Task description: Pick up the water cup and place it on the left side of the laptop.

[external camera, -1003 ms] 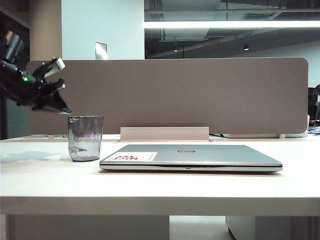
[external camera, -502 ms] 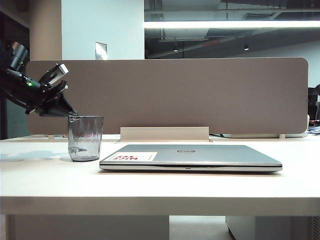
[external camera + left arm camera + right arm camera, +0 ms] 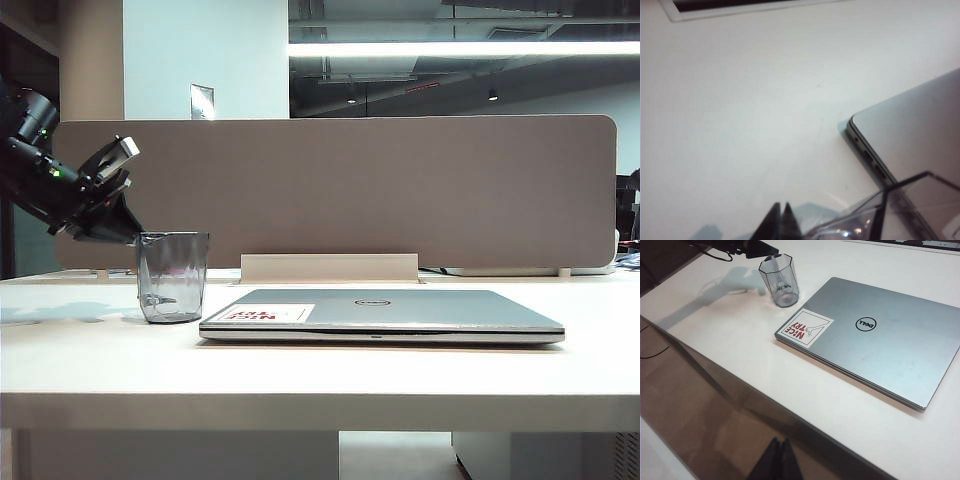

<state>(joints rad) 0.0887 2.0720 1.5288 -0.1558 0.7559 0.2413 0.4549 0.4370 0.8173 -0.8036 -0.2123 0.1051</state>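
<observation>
At left of the exterior frame the water cup (image 3: 173, 277) stands upright, near the closed laptop's (image 3: 381, 314) left edge, its handle indistinct, while the left gripper (image 3: 133, 231), fingers closed on nothing, meets its rim; the right gripper (image 3: 780, 458) is closed, arm cut off.
</observation>
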